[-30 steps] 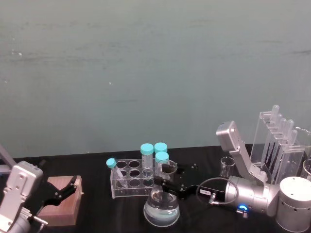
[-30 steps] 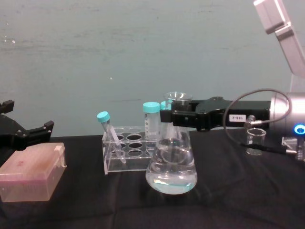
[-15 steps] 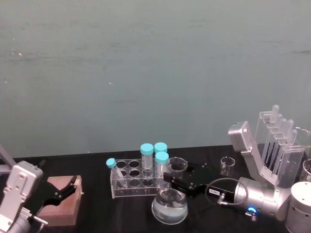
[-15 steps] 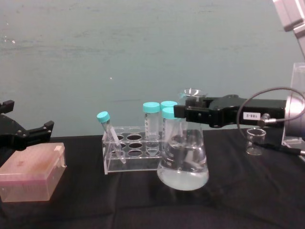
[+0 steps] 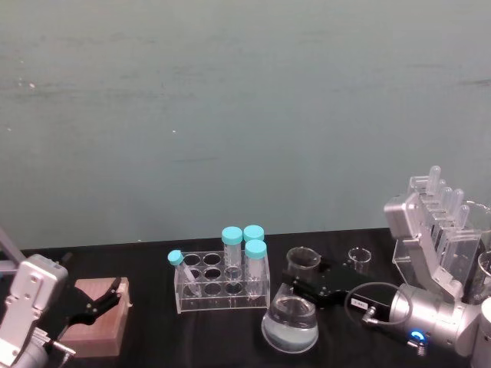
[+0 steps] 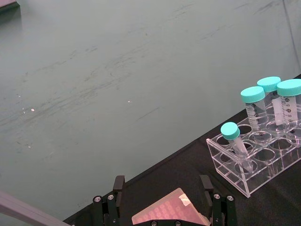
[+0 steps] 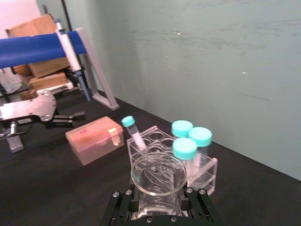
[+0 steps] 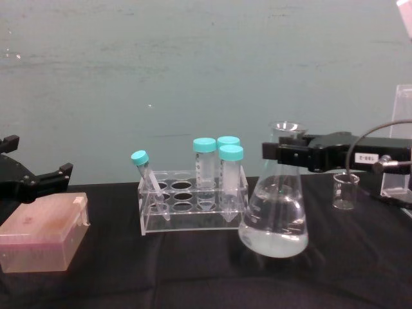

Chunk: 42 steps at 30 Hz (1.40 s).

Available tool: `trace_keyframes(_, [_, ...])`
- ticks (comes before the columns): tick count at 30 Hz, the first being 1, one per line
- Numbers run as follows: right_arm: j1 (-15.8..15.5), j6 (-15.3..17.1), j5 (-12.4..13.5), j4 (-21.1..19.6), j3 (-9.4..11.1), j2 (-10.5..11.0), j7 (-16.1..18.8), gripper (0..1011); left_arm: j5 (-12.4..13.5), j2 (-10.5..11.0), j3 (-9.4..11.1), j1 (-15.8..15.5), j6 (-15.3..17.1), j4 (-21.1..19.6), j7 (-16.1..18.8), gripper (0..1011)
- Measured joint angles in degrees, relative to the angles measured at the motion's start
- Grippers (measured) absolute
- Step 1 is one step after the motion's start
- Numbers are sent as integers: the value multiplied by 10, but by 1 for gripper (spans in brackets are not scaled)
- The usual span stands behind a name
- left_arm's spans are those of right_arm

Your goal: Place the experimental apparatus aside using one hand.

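A conical flask (image 5: 291,328) (image 8: 275,222) holding clear liquid is to the right of the tube rack, its base at or just above the black cloth. My right gripper (image 5: 304,277) (image 8: 284,152) (image 7: 159,201) is shut on the flask's neck, just under the rim (image 7: 158,173). Farther right stands a small glass beaker (image 5: 359,256) (image 8: 346,192). The tall acrylic pipette stand (image 5: 440,224) (image 8: 403,143) rises at the far right, behind my right arm. My left gripper (image 5: 98,302) (image 8: 40,179) (image 6: 162,197) hangs open at the far left.
A clear rack (image 5: 221,285) (image 8: 192,205) (image 6: 256,157) (image 7: 175,157) with several teal-capped tubes stands at centre. A pink tip box (image 5: 95,320) (image 8: 41,239) (image 7: 94,139) (image 6: 168,215) lies under my left gripper. The green wall is close behind.
My right gripper has carried the flask to the right, from in front of the rack to beside it, nearer the beaker. The left arm has not moved.
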Motion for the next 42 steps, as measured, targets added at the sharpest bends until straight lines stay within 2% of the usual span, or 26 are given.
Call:
trace_keyframes(8, [-8, 2, 0, -5, 12, 8, -20, 450, 0, 0, 0, 0, 0, 0, 0, 1000])
trace_keyframes(19, [-15, 4, -22, -16, 25, 10, -53, 450, 0, 0, 0, 0, 0, 0, 0, 1000])
trace_keyframes(28, [-25, 19, -40, -30, 34, 11, -77, 450, 0, 0, 0, 0, 0, 0, 0, 1000])
trace_keyframes(42, [-56, 36, -43, -55, 62, 4, -112, 450, 0, 0, 0, 0, 0, 0, 0, 1000])
